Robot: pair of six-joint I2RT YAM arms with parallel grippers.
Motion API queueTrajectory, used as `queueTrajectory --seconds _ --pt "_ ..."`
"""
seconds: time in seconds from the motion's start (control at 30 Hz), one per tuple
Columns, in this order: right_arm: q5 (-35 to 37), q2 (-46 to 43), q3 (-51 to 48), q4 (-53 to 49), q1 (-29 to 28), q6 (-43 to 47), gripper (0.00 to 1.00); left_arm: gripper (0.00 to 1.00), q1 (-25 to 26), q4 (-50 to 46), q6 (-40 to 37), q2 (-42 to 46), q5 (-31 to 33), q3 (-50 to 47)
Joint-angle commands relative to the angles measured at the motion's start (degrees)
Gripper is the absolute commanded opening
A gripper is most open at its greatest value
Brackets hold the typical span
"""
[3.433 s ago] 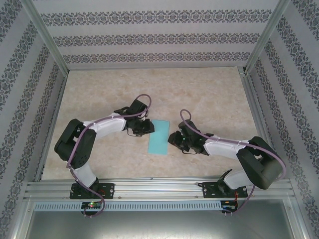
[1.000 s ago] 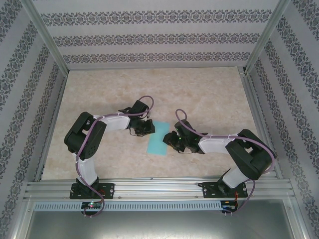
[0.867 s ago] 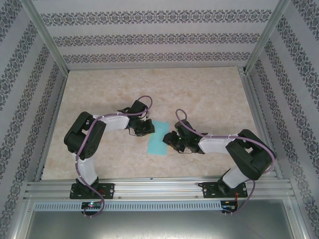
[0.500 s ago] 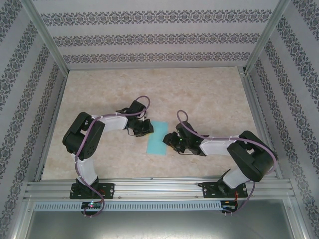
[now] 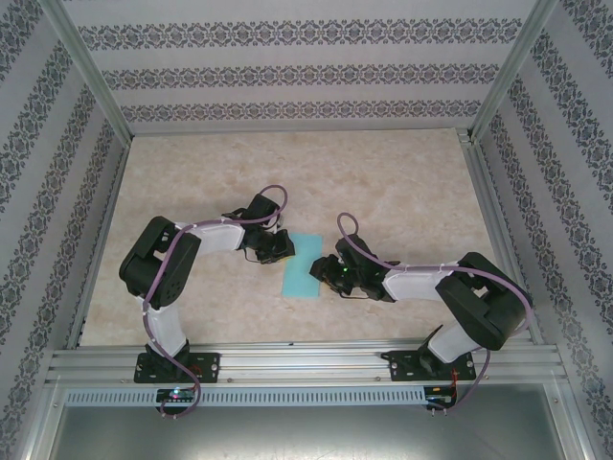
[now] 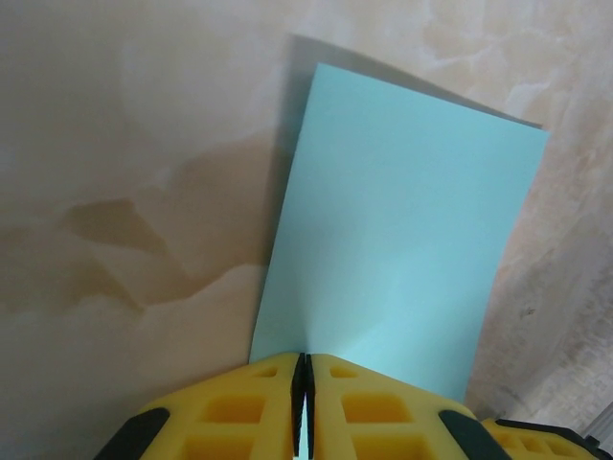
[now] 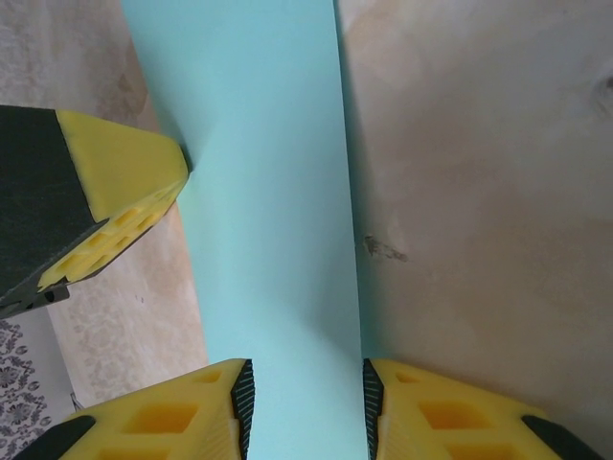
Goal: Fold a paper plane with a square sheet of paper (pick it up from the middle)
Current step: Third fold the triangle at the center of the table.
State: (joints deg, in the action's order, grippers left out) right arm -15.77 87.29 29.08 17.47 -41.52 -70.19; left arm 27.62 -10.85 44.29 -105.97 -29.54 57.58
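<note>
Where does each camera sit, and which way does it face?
Top external: fixed above and behind the bases, looking down on the table; both arms show, with the left gripper and right gripper at the turquoise paper.
Left wrist: on the left arm, looking along its shut gripper, which touches the paper by its left edge; yellow fingers show.
Right wrist: on the right arm, looking along its open gripper, the paper between its yellow fingers.
Shared: all three views show the paper.
</note>
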Motion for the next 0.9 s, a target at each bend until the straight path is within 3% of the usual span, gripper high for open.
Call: queueTrajectory --seconds 0.0,0.87 --pt "0.4 -0.3 -0.1 1.9 -0.1 -0.1 0.37 0.14 -1.0 -3.6 0.8 0.0 2.1 -1.7" --pt "-4.4 8.0 5.4 2.2 4.2 1.0 0.23 0.19 -1.0 -2.8 -2.3 3.3 -0.6 -0.9"
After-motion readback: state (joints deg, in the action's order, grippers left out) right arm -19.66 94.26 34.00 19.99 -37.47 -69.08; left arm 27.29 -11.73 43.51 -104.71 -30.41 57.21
